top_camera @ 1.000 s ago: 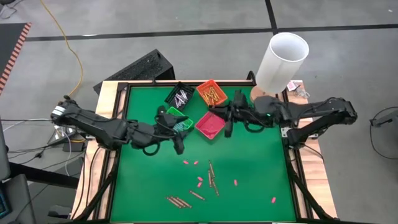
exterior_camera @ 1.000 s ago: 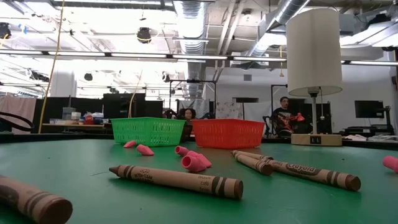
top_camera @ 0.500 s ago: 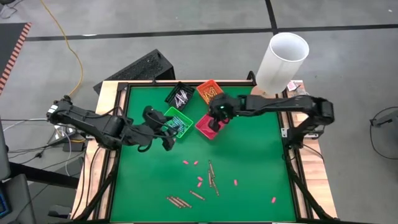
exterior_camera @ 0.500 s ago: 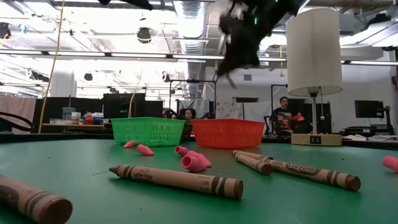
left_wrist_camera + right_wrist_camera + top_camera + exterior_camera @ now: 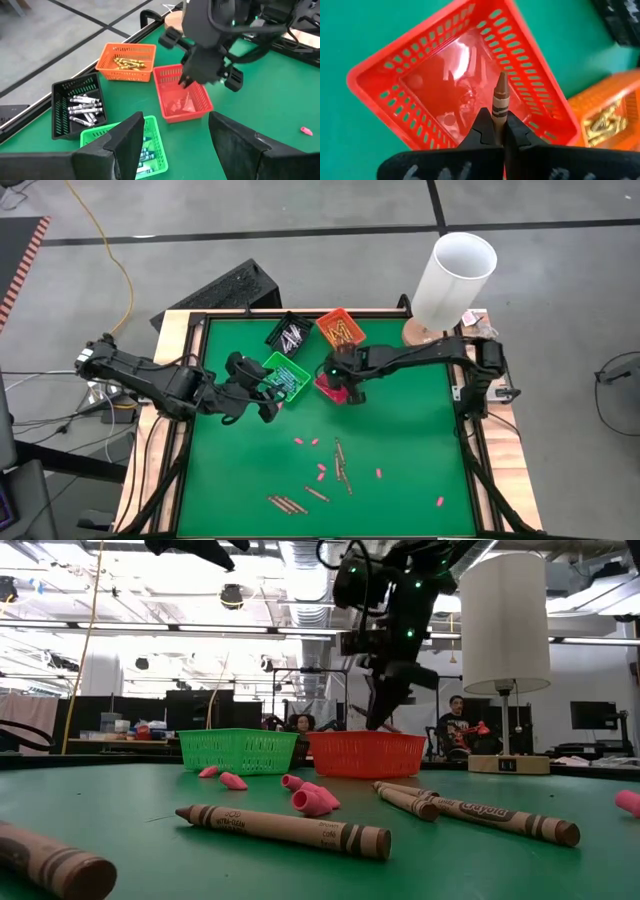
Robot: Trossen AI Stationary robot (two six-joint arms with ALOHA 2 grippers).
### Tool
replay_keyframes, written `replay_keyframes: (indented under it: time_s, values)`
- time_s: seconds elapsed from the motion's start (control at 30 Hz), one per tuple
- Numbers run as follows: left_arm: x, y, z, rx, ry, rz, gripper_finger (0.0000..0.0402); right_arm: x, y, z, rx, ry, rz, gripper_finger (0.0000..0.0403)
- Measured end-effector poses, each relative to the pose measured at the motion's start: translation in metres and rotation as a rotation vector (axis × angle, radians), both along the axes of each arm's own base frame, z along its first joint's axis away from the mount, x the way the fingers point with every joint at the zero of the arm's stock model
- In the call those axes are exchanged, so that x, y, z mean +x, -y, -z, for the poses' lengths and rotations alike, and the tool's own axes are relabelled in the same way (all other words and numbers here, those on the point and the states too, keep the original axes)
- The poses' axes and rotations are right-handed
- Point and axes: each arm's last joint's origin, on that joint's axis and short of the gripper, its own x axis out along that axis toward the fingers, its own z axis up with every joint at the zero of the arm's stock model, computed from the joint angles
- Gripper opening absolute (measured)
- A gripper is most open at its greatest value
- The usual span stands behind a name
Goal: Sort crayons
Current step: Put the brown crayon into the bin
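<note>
A brown crayon (image 5: 500, 102) is pinched between the closed fingertips of the right gripper (image 5: 496, 131), its tip pointing down into the red bin (image 5: 385, 75) directly beneath. It is presumably held there so that it can be let go into that bin, which appears to be the one meant for brown crayons. The red bin looks empty in the right wrist view; only its glossy floor can be made out.

The left gripper (image 5: 175, 140) is held with its fingers part open and nothing between them, just near of the green bin (image 5: 283, 378). It seems to be waiting there, out of the right arm's way.

Four small bins are grouped at the far middle of the green table (image 5: 420, 450). In the green bin, blue and teal crayons (image 5: 145, 152) are seen. To its far side, the black bin (image 5: 62, 107) holds grey and white crayons (image 5: 82, 110), and the orange bin (image 5: 127, 70), to the right of the black one, holds yellow crayons (image 5: 125, 61).

Unsorted brown crayons (image 5: 340, 465) are left loose on the near middle of the table, with pink bits (image 5: 320, 470) scattered among them. A tall white cylinder (image 5: 452, 275) stands at the far right corner.
</note>
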Motion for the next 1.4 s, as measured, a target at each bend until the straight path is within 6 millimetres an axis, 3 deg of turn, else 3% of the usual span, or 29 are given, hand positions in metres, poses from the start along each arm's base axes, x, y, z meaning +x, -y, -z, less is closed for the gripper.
replay_keyframes:
  time_s: [0.37, 0.77, 0.83, 1.0, 1.13, 1.3, 1.4]
  values:
    - [0.000, 0.000, 0.000, 0.002, -0.003, 0.000, 0.0213, 0.011, 0.000, 0.019, -0.062, -0.150, -0.173, 0.0013]
    - [-0.002, 0.000, 0.002, 0.001, -0.024, -0.004, 0.0213, 0.011, -0.002, 0.019, -0.102, -0.173, -0.213, 0.0121]
    - [-0.002, -0.001, 0.002, -0.016, -0.014, -0.015, 0.0213, 0.013, -0.004, 0.011, -0.114, -0.175, -0.176, 0.0135]
    - [-0.003, 0.000, 0.001, -0.050, 0.009, -0.027, 0.0213, 0.021, -0.006, -0.037, -0.080, -0.094, -0.078, 0.0155]
    - [-0.006, 0.003, -0.001, -0.074, 0.019, -0.001, 0.0213, 0.015, -0.015, -0.103, 0.006, 0.047, 0.035, 0.0157]
    - [-0.010, 0.009, 0.000, -0.184, -0.008, 0.091, 0.0213, -0.030, -0.044, -0.174, 0.271, 0.182, 0.161, 0.0157]
    - [-0.013, 0.016, 0.004, -0.239, -0.039, 0.122, 0.0213, -0.071, -0.068, -0.197, 0.355, 0.225, 0.279, 0.0157]
